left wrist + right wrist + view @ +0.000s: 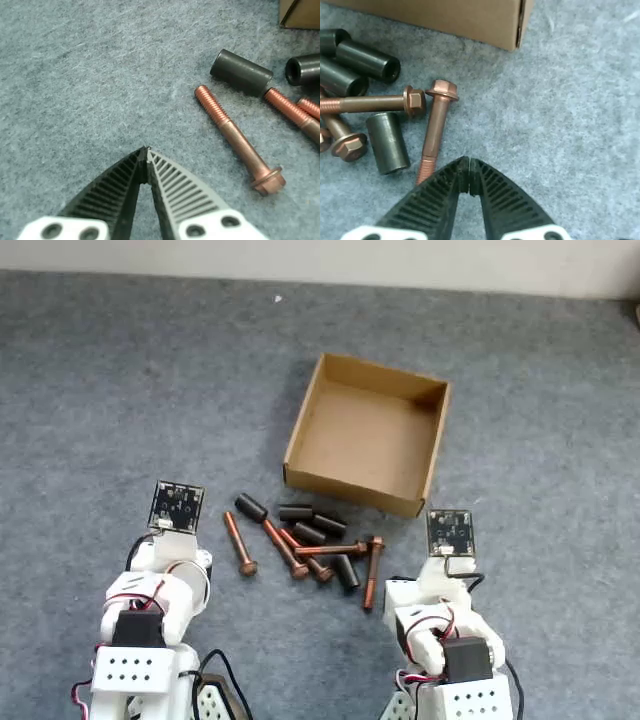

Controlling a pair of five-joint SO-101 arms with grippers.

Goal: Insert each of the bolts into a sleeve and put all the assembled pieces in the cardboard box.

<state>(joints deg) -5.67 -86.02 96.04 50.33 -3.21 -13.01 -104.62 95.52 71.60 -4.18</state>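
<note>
Both closed and empty, left gripper (146, 150) and right gripper (469, 161) risk scattering round sleeves (251, 507) (mid-frame pile) when grabbing crowded bolts (240, 543).

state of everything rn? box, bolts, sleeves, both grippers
cardboard box, upright, open on top, nothing inside
bolts, lying loose in front of the box, none seen inside a sleeve
sleeves, lying on their sides among the bolts, visible bores empty
left gripper, shut, holding nothing
right gripper, shut, holding nothing
</note>
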